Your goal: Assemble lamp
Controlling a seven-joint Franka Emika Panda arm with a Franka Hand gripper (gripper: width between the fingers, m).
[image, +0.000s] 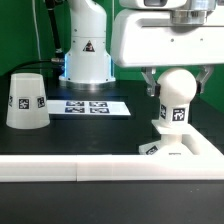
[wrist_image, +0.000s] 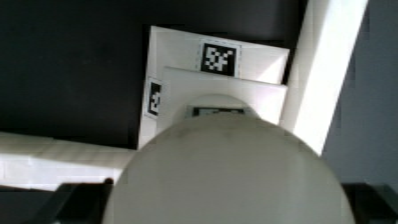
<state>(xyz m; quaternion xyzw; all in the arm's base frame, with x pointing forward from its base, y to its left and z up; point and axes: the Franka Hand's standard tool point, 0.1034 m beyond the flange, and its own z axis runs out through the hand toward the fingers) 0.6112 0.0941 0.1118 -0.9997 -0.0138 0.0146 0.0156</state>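
The bulb (image: 178, 100) stands upright with its neck in the low angular base (image: 190, 146) at the exterior view's right. My gripper (image: 178, 88) comes down from above with a finger on each side of the bulb's round head and looks shut on it. In the wrist view the bulb head (wrist_image: 222, 165) fills the foreground between the dark fingertips (wrist_image: 75, 205), with the tagged base (wrist_image: 214, 85) beyond it. The tapered shade (image: 27, 101) stands mouth down at the exterior view's left, apart from the rest.
The marker board (image: 92, 105) lies in the middle of the black table. The arm's white pedestal (image: 88, 52) stands behind it. A long white rail bar (image: 100, 170) runs along the front edge and also shows in the wrist view (wrist_image: 329, 90).
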